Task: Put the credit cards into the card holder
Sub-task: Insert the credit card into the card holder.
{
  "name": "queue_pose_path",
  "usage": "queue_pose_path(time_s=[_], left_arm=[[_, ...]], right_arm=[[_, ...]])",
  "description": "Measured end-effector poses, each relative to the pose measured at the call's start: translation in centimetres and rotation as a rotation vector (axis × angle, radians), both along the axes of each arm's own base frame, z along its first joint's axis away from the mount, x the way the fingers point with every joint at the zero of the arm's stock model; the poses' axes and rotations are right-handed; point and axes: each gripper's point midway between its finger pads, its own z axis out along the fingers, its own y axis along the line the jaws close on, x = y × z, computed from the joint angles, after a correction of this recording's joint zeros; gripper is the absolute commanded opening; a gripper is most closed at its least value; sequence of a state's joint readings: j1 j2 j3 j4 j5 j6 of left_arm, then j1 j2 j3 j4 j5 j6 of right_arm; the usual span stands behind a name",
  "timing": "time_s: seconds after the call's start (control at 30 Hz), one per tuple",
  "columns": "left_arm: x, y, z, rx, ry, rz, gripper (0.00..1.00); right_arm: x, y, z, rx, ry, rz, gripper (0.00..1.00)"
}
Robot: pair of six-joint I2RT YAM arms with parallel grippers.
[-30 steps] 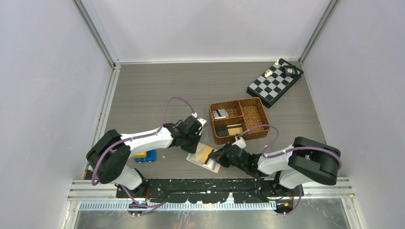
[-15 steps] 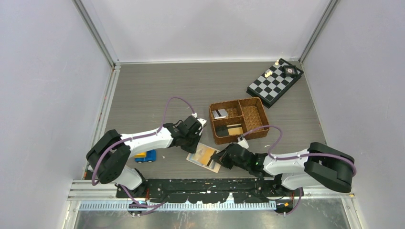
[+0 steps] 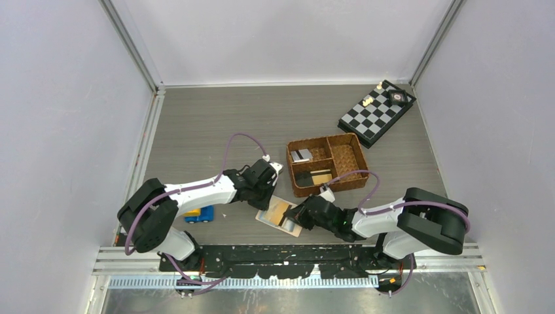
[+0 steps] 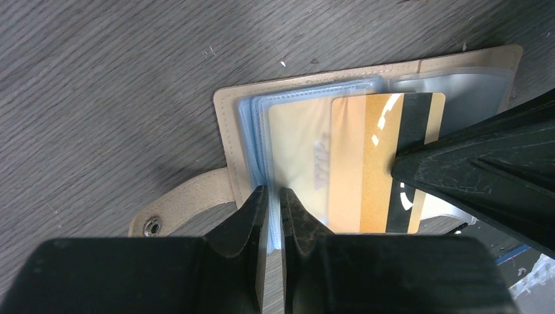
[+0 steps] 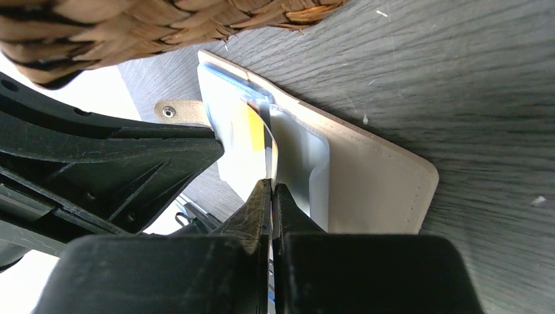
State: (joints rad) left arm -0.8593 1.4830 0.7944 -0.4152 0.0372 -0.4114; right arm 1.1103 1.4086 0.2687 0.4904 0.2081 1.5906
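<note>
The card holder (image 3: 273, 210) lies open on the table in front of the basket, with its snap tab (image 4: 171, 212) to the left. My left gripper (image 4: 273, 195) is shut on the edge of its pale blue-grey pockets (image 4: 256, 140). My right gripper (image 5: 270, 186) is shut on a yellow-tan credit card (image 4: 366, 163) with a black stripe. Part of the card sits inside a clear pocket, and the striped end sticks out toward the right fingers (image 4: 471, 163). In the top view the two grippers, left (image 3: 265, 198) and right (image 3: 299, 215), meet over the holder.
A brown woven divided basket (image 3: 347, 140) stands just behind the holder, with a silver-grey card (image 3: 302, 156), a black card (image 3: 304, 179) and a tan card (image 3: 321, 177) in it. A chessboard (image 3: 376, 112) lies at the back right. A blue-and-yellow toy (image 3: 199, 214) sits under the left arm.
The right arm's elbow swung out to the right, then came back, while its gripper stayed at the holder. The left arm and the holder have not moved.
</note>
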Motion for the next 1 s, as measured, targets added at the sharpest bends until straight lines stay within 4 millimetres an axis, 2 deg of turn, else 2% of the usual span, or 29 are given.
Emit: queue_pose_path(time_s=[0.2, 0.37, 0.47, 0.6, 0.7, 0.87, 1.0], left_arm=[[0.0, 0.0, 0.0, -0.002, -0.002, 0.0, 0.16], [0.0, 0.1, 0.0, -0.001, -0.004, 0.001, 0.21], [0.0, 0.1, 0.0, -0.001, -0.008, 0.002, 0.26], [0.1, 0.5, 0.0, 0.002, -0.021, 0.01, 0.4], [-0.2, 1.0, 0.2, 0.01, -0.022, 0.017, 0.46], [-0.2, 1.3, 2.1, -0.023, -0.05, 0.029, 0.5], [0.3, 1.7, 3.3, -0.051, -0.076, 0.056, 0.51]], right_arm=[[0.4, 0.1, 0.1, -0.005, -0.017, 0.0, 0.0], [1.2, 0.9, 0.2, -0.019, -0.034, 0.011, 0.01], [1.4, 1.3, 0.2, -0.023, -0.042, 0.019, 0.08], [1.4, 1.3, 0.3, -0.035, -0.051, 0.027, 0.19], [1.1, 0.7, 0.1, -0.074, -0.048, 0.039, 0.28], [0.5, -0.6, 0.2, -0.142, -0.052, 0.052, 0.39], [-0.2, -1.1, 0.6, -0.189, -0.066, 0.077, 0.42]])
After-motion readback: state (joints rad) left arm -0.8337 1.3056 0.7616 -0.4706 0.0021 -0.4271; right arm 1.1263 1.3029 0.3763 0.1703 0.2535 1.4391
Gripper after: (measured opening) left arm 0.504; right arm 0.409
